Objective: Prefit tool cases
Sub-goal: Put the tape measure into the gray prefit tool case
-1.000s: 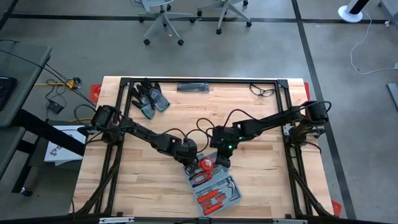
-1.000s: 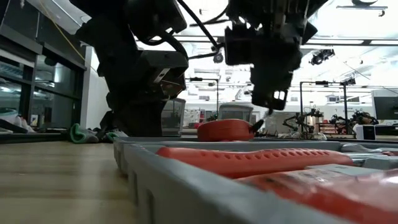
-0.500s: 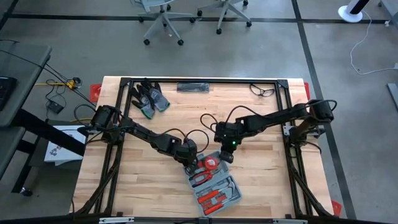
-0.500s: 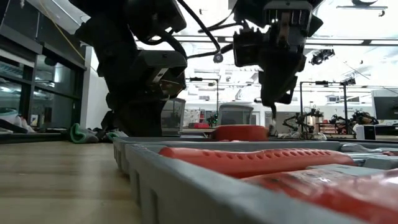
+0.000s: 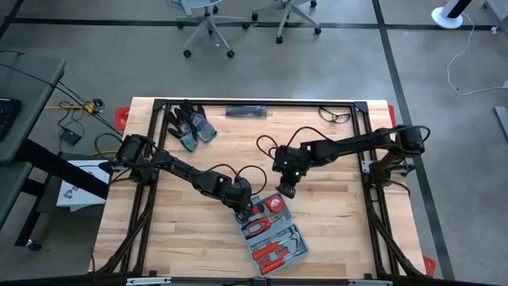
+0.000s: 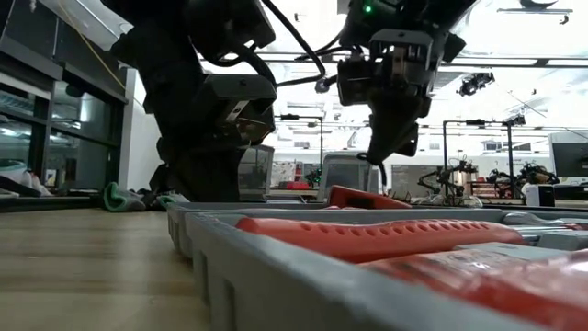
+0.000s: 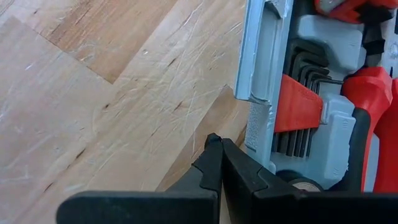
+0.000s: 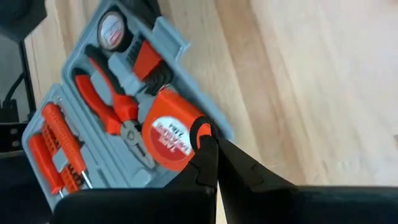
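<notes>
From above, the left claw [image 5: 248, 208] covers the case's [image 5: 278, 246] far left corner, so what lies beneath it cannot be told. In the low view the case [image 6: 276, 276] runs off the picture's bottom and right edges, its tools [image 6: 367, 237] a blurred orange band beside the right claw [image 6: 378, 158]. The left wrist view cuts the case [image 7: 261, 81] off just past the left claw [image 7: 216, 144]. The print on the tape measure [image 8: 171, 138] touching the right claw [image 8: 208, 140] is too small to read.
</notes>
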